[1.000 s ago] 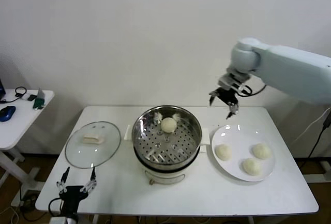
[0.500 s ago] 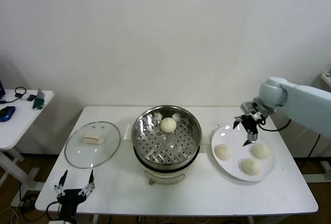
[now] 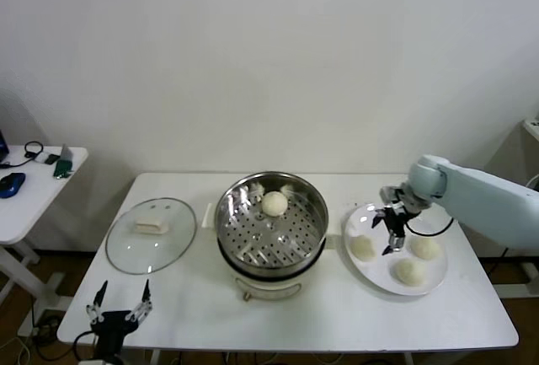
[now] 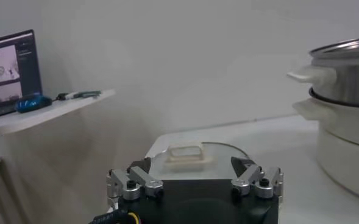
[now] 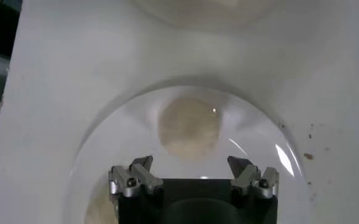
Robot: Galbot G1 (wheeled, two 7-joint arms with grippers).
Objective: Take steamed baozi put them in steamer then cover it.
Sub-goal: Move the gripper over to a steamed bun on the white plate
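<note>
The right claw (image 3: 390, 231) hangs spread wide over the plate (image 3: 438, 281), empty and touching nothing; the left bun (image 3: 363, 248) lies just below and ahead of its fingertips (image 5: 141, 165), and in the right wrist view that bun (image 5: 189, 125) sits between the two open tips, clear of both. Two more buns, smooth, round and cream-white, lie on the plate: one at the right (image 3: 425, 247) and one at the near edge (image 3: 409, 271). The plate is flat, white and glossy. Left of it, at the worktop's (image 3: 295, 314) middle, stands the steamer (image 3: 271, 223), a shiny round steel pot on a white base, with one bun (image 3: 274, 203) on the far side of its perforated tray. Farther left the cover (image 3: 152, 233), clear glass with a cream oblong handle, lies flat. The left claw (image 3: 117, 312) waits spread and empty at the near left edge.
</note>
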